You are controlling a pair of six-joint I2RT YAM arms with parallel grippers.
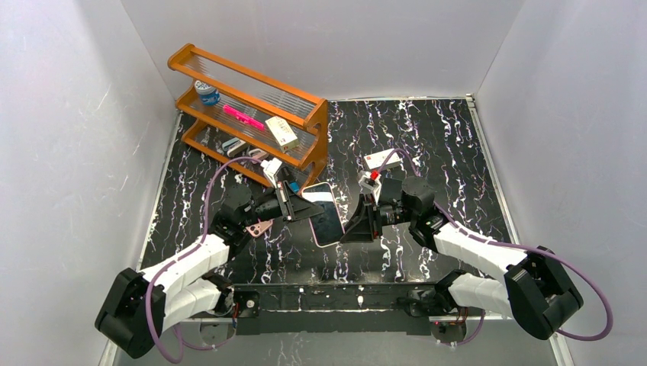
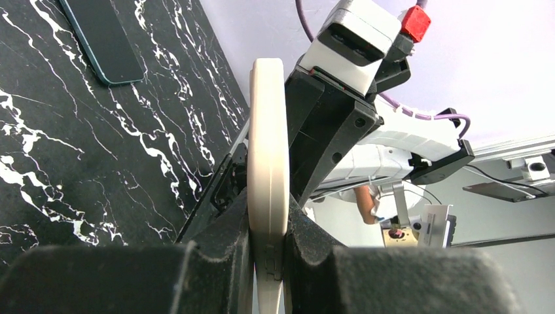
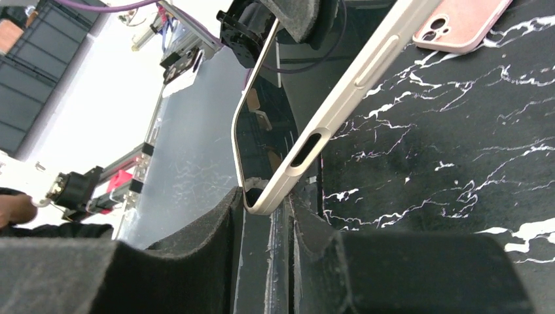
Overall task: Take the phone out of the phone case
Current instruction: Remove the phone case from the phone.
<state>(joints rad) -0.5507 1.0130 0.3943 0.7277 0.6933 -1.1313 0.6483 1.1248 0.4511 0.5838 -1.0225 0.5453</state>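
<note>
Top external view shows the phone (image 1: pixel 326 216) held above the table between both arms. The left gripper (image 1: pixel 296 206) is clamped on one edge and the right gripper (image 1: pixel 353 229) pinches the opposite corner. Right wrist shows more plainly the pink case (image 3: pixel 461 26) lying apart on the table (image 3: pixel 458 163), seemingly empty. Extraction is not yet done; the phone is still in its cream case.

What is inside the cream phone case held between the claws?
The phone, its dark screen showing within the cream phone case; the case covers its back and edges.
</note>
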